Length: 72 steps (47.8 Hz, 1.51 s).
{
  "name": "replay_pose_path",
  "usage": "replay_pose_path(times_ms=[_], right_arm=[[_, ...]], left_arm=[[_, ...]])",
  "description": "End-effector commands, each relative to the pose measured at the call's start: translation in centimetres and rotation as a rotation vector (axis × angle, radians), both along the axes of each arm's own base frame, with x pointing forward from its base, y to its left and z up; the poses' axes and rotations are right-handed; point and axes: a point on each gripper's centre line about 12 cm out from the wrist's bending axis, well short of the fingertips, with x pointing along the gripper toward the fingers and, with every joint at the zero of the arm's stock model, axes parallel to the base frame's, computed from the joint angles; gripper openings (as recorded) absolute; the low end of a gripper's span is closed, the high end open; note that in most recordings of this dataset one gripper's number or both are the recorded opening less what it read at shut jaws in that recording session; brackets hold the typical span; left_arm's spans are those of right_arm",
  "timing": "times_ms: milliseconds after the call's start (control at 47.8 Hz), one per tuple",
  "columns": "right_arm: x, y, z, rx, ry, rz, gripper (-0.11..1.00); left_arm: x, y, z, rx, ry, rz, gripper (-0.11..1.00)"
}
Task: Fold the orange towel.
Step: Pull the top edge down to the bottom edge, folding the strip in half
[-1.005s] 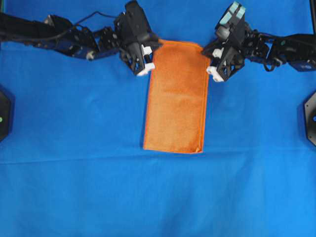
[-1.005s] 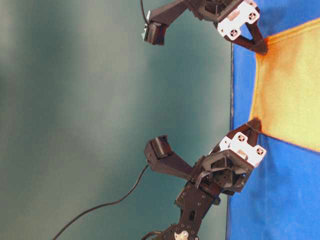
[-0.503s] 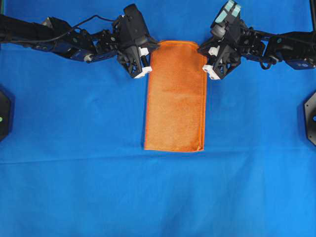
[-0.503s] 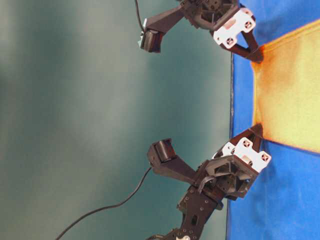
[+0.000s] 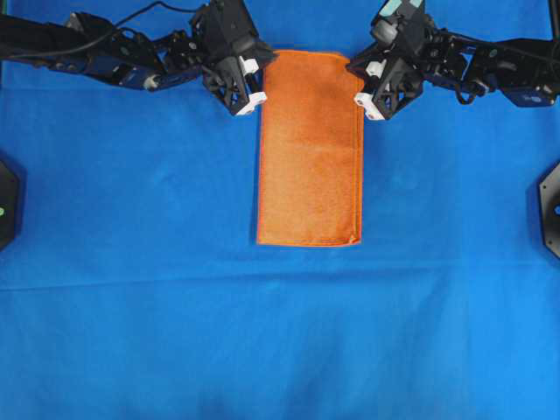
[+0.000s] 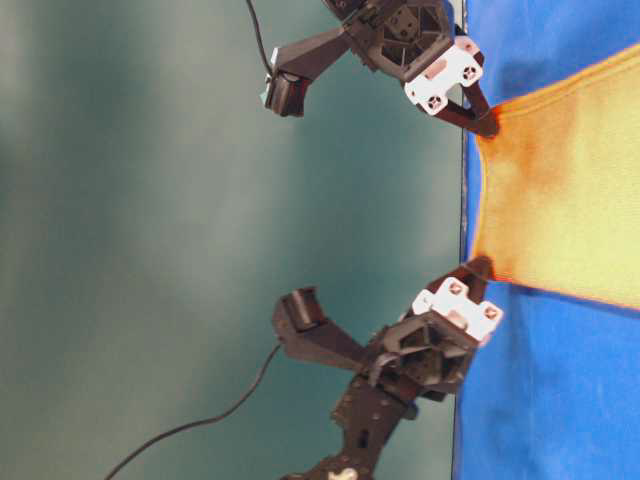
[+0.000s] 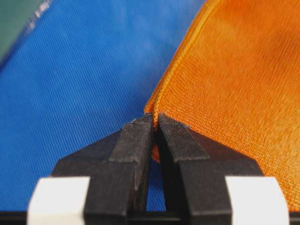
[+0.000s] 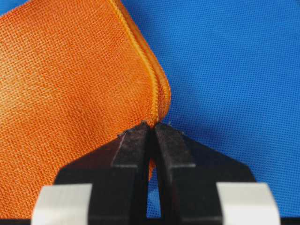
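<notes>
The orange towel point(image 5: 311, 149) lies on the blue table cover as a long narrow strip, folded in half lengthwise. My left gripper point(image 5: 261, 77) is shut on its far left corner, and my right gripper point(image 5: 359, 83) is shut on its far right corner. In the left wrist view the fingertips point(image 7: 155, 117) pinch the hem of the towel point(image 7: 234, 70). The right wrist view shows the same grip point(image 8: 152, 125) on the towel's stitched edge point(image 8: 70, 84). At table level the right gripper point(image 6: 487, 122) and the left gripper point(image 6: 478, 268) hold the corners slightly raised at the table's far edge, with the towel point(image 6: 560, 220) stretched between them.
The blue cover point(image 5: 131, 306) spans the whole table. Black fixtures sit at the left edge point(image 5: 4, 206) and the right edge point(image 5: 551, 206). Both grippers are at the table's far edge point(image 6: 463, 200), with a green wall behind.
Both grippers have moved toward the far edge, dragging the towel with them. Its near edge has slid farther from the front of the table.
</notes>
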Motion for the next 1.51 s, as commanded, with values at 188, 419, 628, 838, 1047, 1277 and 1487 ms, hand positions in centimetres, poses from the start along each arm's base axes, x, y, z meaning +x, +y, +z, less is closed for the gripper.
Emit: replay_pose_path(times_ms=[188,419,628,838,1047,1277,1487], right_arm=[[0.2,0.6,2.9,-0.019,-0.037,0.008,0.03],[0.4,3.7,5.0,-0.02,-0.056,0.073,0.03],[0.5,6.8,5.6,0.004,-0.07,0.132,0.03],[0.7,10.6,4.9,0.056,-0.042,0.206,0.03],[0.9,14.3,4.1,0.096,0.006,0.295,0.03],[0.9,17.5,3.7,0.129,0.017,0.363,0.03],[0.9,18.7,2.4,0.157,0.03,0.37,0.03]], left_arm=[[0.2,-1.4,4.9,0.021,-0.041,-0.033,0.01],[-0.2,-4.6,6.7,0.019,-0.04,-0.098,0.01],[-0.9,-7.3,7.9,0.015,-0.04,-0.153,0.01],[-1.3,-10.9,6.9,-0.014,0.018,-0.234,0.01],[-1.1,-15.5,5.5,-0.034,0.06,-0.345,0.01],[-1.7,-18.6,3.2,-0.071,0.102,-0.404,0.01],[-1.7,-20.2,1.5,-0.091,0.098,-0.43,0.01]])
